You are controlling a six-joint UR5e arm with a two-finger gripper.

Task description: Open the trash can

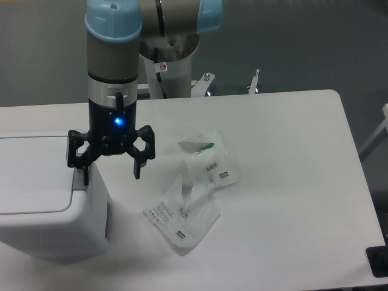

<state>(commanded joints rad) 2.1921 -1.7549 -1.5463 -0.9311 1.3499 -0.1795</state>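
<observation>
The trash can (42, 206) is a large white boxy bin with rounded corners at the left edge of the table. Its flat white lid (33, 173) lies closed on top. A dark strip (108, 219) shows on its right side. My gripper (111, 177) hangs from the arm right at the bin's right upper edge, with a blue light lit on its body. It is open and empty. Its left fingertip (85, 177) sits at the lid's right rim; whether it touches I cannot tell. Its right fingertip (137, 171) hangs over the table beside the bin.
Two thin white plastic wrappers with printed labels lie on the table right of the bin, one (206, 159) farther back and one (182, 219) nearer the front. The arm's base (173, 66) stands at the table's back edge. A dark object (379, 262) sits at the far right.
</observation>
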